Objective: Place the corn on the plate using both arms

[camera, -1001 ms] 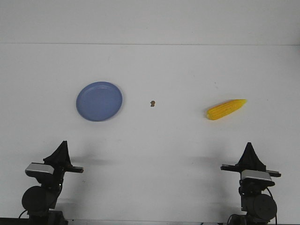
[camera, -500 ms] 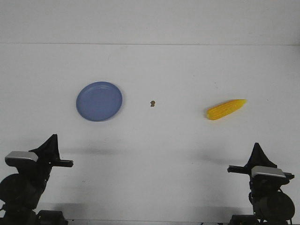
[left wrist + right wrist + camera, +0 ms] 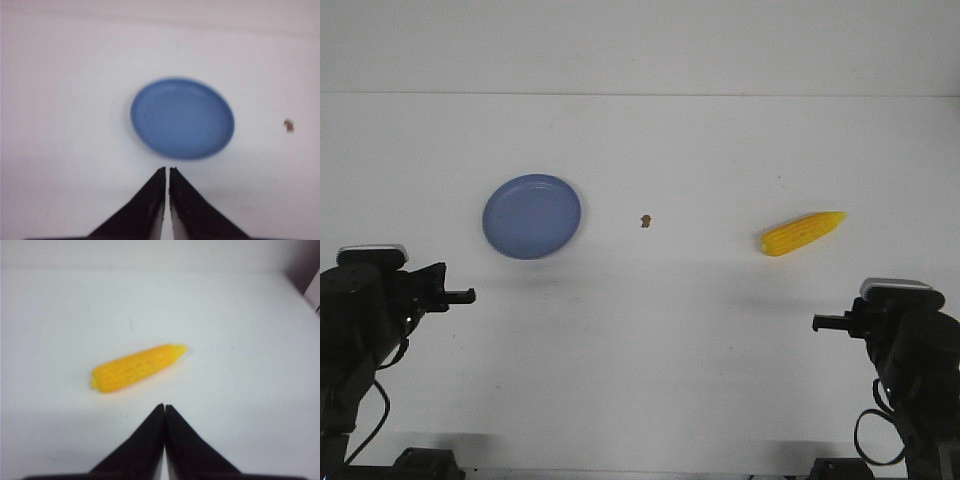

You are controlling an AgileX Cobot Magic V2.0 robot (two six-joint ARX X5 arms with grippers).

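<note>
The periwinkle-blue plate (image 3: 532, 216) lies on the white table, left of centre, with nothing on it. The yellow corn (image 3: 802, 233) lies on its side at the right, its tapered tip pointing right and away. My left arm (image 3: 365, 310) is at the near left and my right arm (image 3: 905, 335) at the near right, both short of these objects. In the left wrist view my left gripper (image 3: 166, 170) is shut and empty just short of the plate (image 3: 182, 117). In the right wrist view my right gripper (image 3: 164, 406) is shut and empty just short of the corn (image 3: 137, 367).
A tiny brown speck (image 3: 645, 221) sits on the table between plate and corn, and also shows as a speck (image 3: 288, 125) in the left wrist view. The table's far edge (image 3: 640, 95) meets a white wall. A dark corner (image 3: 305, 275) marks the table's right end.
Both arms have swung outward toward the picture's sides and come closer to the camera. The pointed finger shapes seen earlier no longer show. Plate and corn have not moved.
</note>
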